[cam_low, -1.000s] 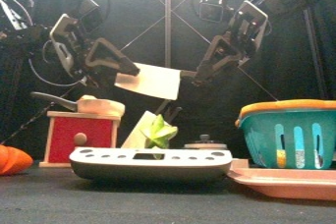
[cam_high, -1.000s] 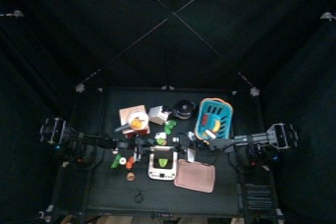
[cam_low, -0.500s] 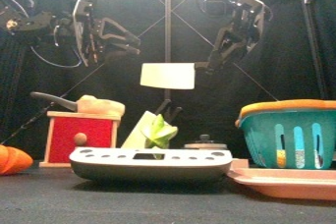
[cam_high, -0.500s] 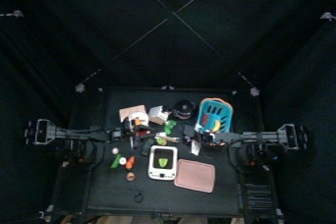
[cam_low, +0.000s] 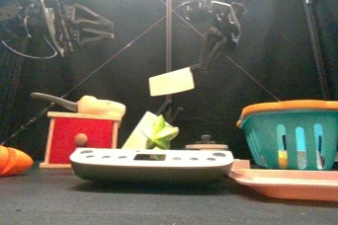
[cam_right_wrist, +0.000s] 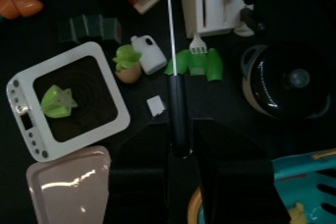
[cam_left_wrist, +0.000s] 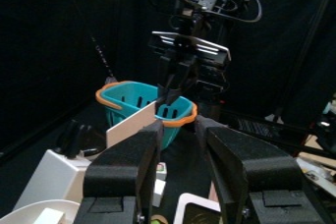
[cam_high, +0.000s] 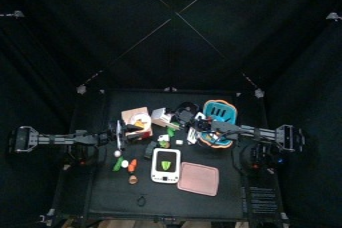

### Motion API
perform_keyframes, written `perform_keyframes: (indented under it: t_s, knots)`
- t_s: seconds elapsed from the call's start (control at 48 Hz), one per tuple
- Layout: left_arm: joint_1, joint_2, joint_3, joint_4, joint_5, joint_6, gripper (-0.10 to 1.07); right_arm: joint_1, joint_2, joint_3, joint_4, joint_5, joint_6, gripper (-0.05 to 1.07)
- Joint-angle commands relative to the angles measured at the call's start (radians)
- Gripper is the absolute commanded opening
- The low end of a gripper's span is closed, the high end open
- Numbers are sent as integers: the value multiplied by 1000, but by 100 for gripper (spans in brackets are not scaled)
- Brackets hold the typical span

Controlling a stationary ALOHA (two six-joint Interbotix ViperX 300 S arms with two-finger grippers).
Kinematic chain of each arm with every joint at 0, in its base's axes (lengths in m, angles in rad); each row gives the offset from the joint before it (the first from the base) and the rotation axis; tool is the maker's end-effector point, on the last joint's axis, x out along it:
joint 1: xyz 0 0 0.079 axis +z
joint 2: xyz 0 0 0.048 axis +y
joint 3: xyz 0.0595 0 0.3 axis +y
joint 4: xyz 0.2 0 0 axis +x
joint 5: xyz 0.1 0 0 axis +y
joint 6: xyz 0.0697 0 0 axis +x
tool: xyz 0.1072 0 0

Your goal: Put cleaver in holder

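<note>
The cleaver point(cam_low: 171, 81), a pale blade on a dark handle, hangs tilted in the air above the middle of the table. My right gripper point(cam_low: 212, 39) is shut on its handle from above. The right wrist view shows the cleaver point(cam_right_wrist: 175, 61) edge-on as a thin line running away from the jaws. Below and beyond the blade's far end stands the holder point(cam_right_wrist: 215, 2), a small white block. The cleaver is well clear of it. My left gripper point(cam_left_wrist: 184, 135) is open and holds nothing. It is raised high at the left point(cam_low: 95, 22), away from the cleaver.
A teal basket point(cam_low: 294, 130) stands at the right on the table, with a pink tray point(cam_low: 284, 181) in front of it. A white scale point(cam_low: 152, 163) sits front centre with green leaves behind it. A red box point(cam_low: 77, 138) and an orange thing point(cam_low: 11, 160) are at the left.
The left arm has drawn back to the left and up, away from the blade. The right gripper has risen with the cleaver, whose blade now hangs tilted.
</note>
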Motion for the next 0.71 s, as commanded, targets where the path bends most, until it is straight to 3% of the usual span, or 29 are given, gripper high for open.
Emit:
perform_keyframes:
  t_s: [0.0,0.146,0.688]
  knots:
    - [5,-18,-5,-2,-9,2,74,-14,17,-95,-20,87,-5,47]
    - [5,-18,5,-2,-5,2,74,-14,37,-127,-37,169,-66,47]
    - [14,-18,5,-2,40,2,74,-66,89,-121,12,169,-156,47]
